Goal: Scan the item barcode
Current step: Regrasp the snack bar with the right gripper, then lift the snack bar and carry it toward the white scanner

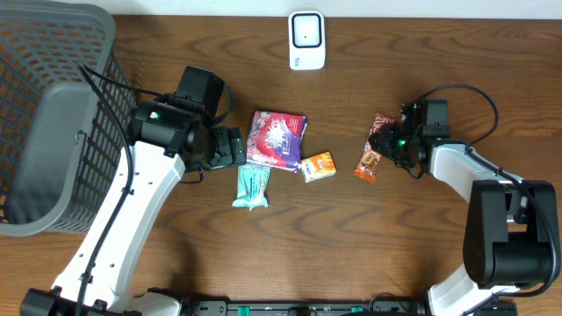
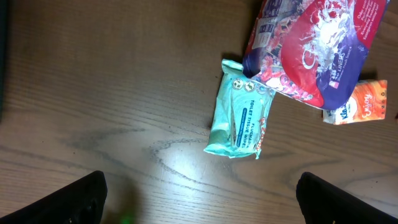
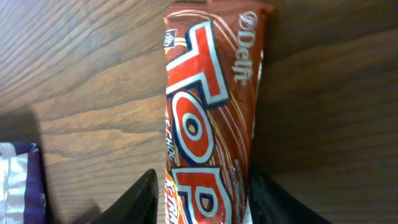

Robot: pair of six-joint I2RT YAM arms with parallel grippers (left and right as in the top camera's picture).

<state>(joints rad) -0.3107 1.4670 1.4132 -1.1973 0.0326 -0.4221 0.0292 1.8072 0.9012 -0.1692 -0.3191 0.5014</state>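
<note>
Bar [image 1: 371, 160] lies flat on the table [image 1: 421, 263], well to the right of the purple bag [image 1: 278, 139], with its far end under the right gripper [image 1: 388, 142]. In the right wrist view the bar [image 3: 211, 124] shows its red wrapper face up. The right gripper [image 3: 208, 186] has one finger on each side of the bar's far end, close against the edges. Whether they are pinching it cannot be told.

The left gripper [image 1: 234, 147] hangs just left of the bag, its fingers [image 2: 81, 199] spread wide and holding nothing. A teal wipes pack [image 1: 251, 186] touches the bag's near left corner. A small orange pack [image 1: 319, 166] sits at the bag's near right corner, between bag and bar. The white scanner [image 1: 306, 39] stands beyond the bag at the table's far edge. A grey basket [image 1: 53, 105] sits far left of the bag.
</note>
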